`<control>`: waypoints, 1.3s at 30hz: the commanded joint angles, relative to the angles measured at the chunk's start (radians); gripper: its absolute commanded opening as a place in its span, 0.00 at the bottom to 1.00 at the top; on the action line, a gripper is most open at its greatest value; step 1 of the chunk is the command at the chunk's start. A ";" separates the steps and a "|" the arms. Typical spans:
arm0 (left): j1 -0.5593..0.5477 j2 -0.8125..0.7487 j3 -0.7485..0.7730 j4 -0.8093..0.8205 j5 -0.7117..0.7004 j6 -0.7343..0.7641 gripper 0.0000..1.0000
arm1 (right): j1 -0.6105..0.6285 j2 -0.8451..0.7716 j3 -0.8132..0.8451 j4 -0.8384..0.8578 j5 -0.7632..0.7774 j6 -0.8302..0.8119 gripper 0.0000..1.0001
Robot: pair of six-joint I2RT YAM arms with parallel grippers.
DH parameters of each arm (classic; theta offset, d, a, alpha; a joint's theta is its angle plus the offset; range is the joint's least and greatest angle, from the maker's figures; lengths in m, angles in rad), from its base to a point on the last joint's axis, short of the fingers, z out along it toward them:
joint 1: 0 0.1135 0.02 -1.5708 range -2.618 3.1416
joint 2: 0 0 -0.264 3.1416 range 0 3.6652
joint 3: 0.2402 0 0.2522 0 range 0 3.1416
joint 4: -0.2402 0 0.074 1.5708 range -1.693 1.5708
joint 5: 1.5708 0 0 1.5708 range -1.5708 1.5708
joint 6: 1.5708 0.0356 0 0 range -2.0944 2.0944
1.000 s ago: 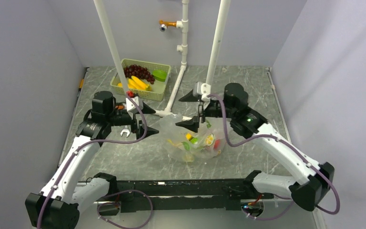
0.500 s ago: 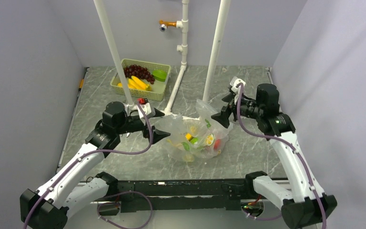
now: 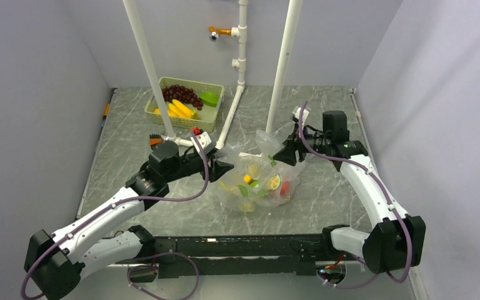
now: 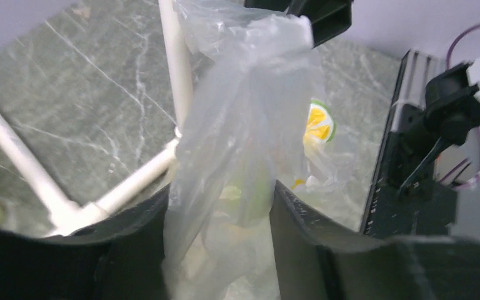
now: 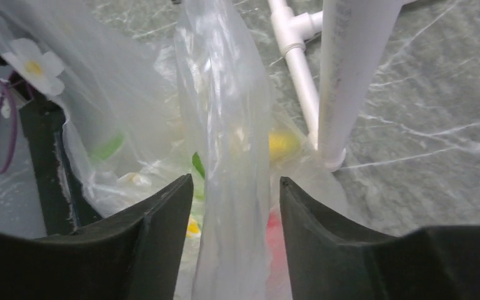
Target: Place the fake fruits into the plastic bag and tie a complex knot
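Top external view puts your crinkly transparent plastic bag [image 3: 257, 182], printed with small flowers and citrus slices, slumped on the grey marbled table [image 3: 325, 200] just in front of the white pipe frame [image 3: 227, 122]. Through the film you can make out glossy fake fruits [image 3: 248, 179] in yellow, green and red, heaped at the bottom. The bag's upper film is drawn out into two loose tails, one toward each arm. Your left gripper [image 3: 227, 166], level with the frame's floor pipe, is closing on one tail: from the left wrist, a wrinkled, bunched strip of film fills the gap between the black fingers [image 4: 131, 250] and rises past a frame pipe [image 4: 174, 62]. Your right gripper [image 3: 284, 154], just right of the frame's right upright, is closing on the other tail; from the right wrist, a twisted column of film stands between its fingers [image 5: 156, 225], with yellow and red shapes blurred behind. Mostly right of the frame's left upright, a pale green slatted basket [image 3: 215, 116] holds dark purple grapes [image 3: 181, 95] and yellow bananas [image 3: 179, 109].
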 commanded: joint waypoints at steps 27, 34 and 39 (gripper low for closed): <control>0.034 0.529 0.623 -0.696 0.615 0.824 0.00 | 0.216 -0.131 0.006 0.017 -0.080 0.056 0.52; 0.013 0.566 0.657 -0.633 0.564 0.726 0.00 | 0.230 -0.132 -0.029 0.171 -0.069 0.184 0.83; -0.033 0.592 0.672 -0.608 0.469 0.684 0.00 | 0.241 -0.095 -0.030 0.248 -0.061 0.239 0.87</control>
